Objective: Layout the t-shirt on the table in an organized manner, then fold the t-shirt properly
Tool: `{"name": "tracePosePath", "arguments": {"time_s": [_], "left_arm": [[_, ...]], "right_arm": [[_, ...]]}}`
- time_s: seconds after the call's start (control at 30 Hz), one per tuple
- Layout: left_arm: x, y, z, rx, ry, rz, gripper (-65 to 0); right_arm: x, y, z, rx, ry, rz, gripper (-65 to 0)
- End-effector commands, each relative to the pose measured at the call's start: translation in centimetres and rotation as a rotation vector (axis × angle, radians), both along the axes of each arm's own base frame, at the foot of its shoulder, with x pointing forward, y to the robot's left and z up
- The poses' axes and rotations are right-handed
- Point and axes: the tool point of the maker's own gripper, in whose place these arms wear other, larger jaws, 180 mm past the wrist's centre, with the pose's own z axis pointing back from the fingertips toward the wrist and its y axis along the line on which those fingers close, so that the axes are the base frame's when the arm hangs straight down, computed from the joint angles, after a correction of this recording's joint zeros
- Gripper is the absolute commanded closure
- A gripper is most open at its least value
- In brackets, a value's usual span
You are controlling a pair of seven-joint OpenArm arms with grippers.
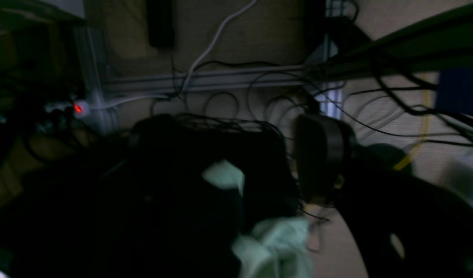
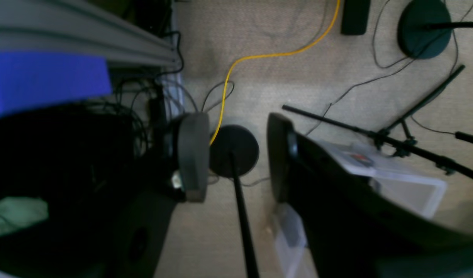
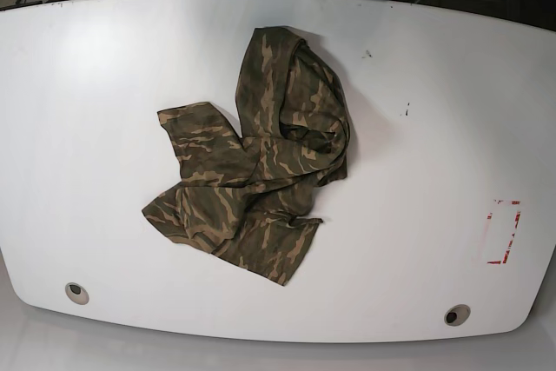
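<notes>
Base view: t-shirt, table show no writing.

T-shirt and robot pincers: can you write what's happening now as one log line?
t-shirt: crumpled heap, mid table | left pincer: off table, empty | right pincer: open, empty, over floor | folding: not started

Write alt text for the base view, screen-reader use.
A crumpled camouflage t-shirt lies in a heap near the middle of a glossy white table, not yet spread out. Two round grommet holes sit along the near edge, a red-marked rectangle at right; no arms are in view.
</notes>
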Motion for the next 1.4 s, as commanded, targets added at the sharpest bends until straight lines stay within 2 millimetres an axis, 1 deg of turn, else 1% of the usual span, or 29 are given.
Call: {"name": "tracePosePath", "arguments": {"time_s": [0.0,0.07,0.2,0.23,0.33,0.37,0.4,0.53,0.63,0.7,0.8,0.87,0.97,1.07,1.2,1.37], "left_arm": [[-0.9,0.4,1.7,0.005,-0.011,0.009,-45.0],[-0.9,0.9,2.6,0.010,-0.021,0.005,-45.0],[-0.7,1.3,4.2,0.003,-0.050,0.031,-45.0],[-0.7,1.4,4.8,-0.001,-0.060,0.041,-44.9],[-0.3,1.4,6.1,-0.003,-0.085,0.049,-44.9],[-0.2,1.6,6.4,0.001,-0.090,0.051,-44.9],[-0.1,2.1,7.3,0.012,-0.104,0.059,-44.9],[1.0,3.1,9.5,0.034,-0.155,0.081,-44.9],[2.3,3.3,11.1,0.036,-0.201,0.087,-44.9],[3.1,3.9,12.2,0.051,-0.230,0.088,-45.3],[4.1,4.5,13.4,0.074,-0.266,0.086,-45.3],[4.6,4.5,13.8,0.078,-0.283,0.089,-45.4],[5.4,5.0,14.6,0.097,-0.309,0.084,-45.5],[5.7,5.1,14.9,0.103,-0.322,0.081,-45.5],[6.5,5.1,15.3,0.101,-0.343,0.074,-45.5],[8.0,4.4,15.5,0.074,-0.385,0.062,-45.1]], "right_arm": [[0.0,-0.8,1.9,-0.015,-0.035,-0.005,-24.2],[0.3,-0.9,2.8,-0.016,-0.051,0.000,-24.2],[1.0,-1.2,4.6,-0.028,-0.086,0.020,-24.1],[1.4,-1.2,5.5,-0.032,-0.104,0.030,-24.1],[2.1,-1.2,7.1,-0.039,-0.131,0.044,-24.1],[2.2,-1.3,7.4,-0.041,-0.137,0.047,-24.1],[2.8,-1.3,8.3,-0.045,-0.157,0.054,-24.1],[4.2,-1.2,10.6,-0.056,-0.206,0.074,-24.2],[5.6,-1.2,12.3,-0.068,-0.252,0.086,-24.3],[6.6,-1.2,13.0,-0.071,-0.279,0.092,-24.3],[7.1,-1.2,13.4,-0.073,-0.296,0.095,-24.3],[7.2,-1.2,13.4,-0.073,-0.298,0.095,-24.3],[8.5,-1.2,13.4,-0.075,-0.332,0.094,-24.3],[9.0,-1.2,13.4,-0.076,-0.348,0.094,-24.3],[10.6,-1.2,13.8,-0.080,-0.394,0.096,-24.3],[12.0,-1.2,14.1,-0.085,-0.435,0.091,-24.3]]}}
